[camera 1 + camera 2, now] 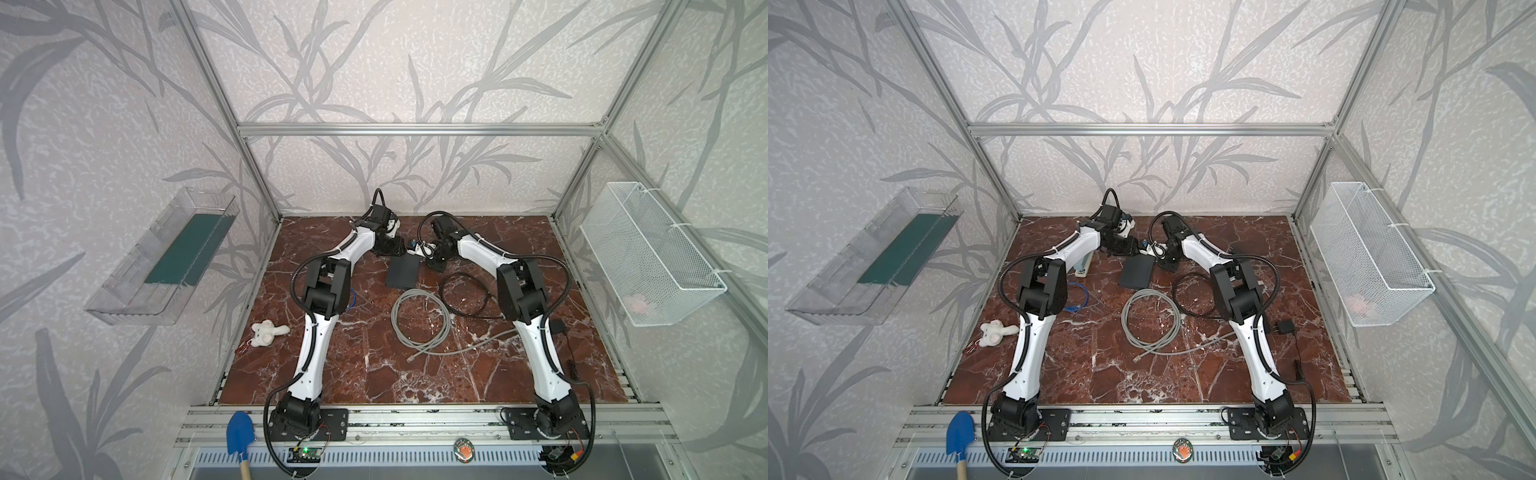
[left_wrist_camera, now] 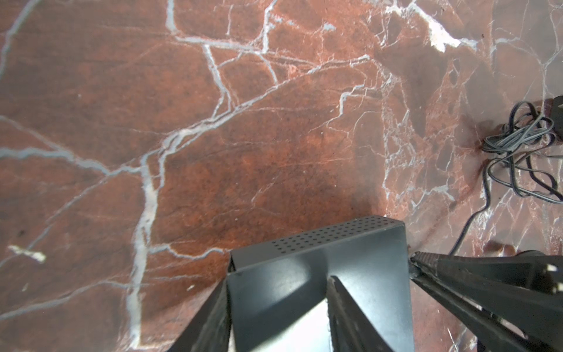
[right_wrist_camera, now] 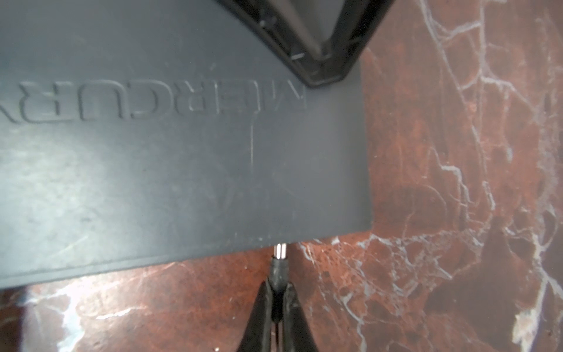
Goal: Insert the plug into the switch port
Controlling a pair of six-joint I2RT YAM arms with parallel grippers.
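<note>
2 grips: left hand (image 2: 280,283) half-open, clamping the switch (image 1: 402,272); right hand (image 3: 278,294) pinching the plug (image 3: 280,257) by its black sleeve. Any misalignment could jam the tip.

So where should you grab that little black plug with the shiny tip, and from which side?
Grip the small black round plug on its black sleeve, just behind the silver tip, coming from the cable end and in line with it. The right gripper pinches it that way. That leaves the thin metal tip free, pointing straight at the edge of the dark grey metal switch box.
</note>
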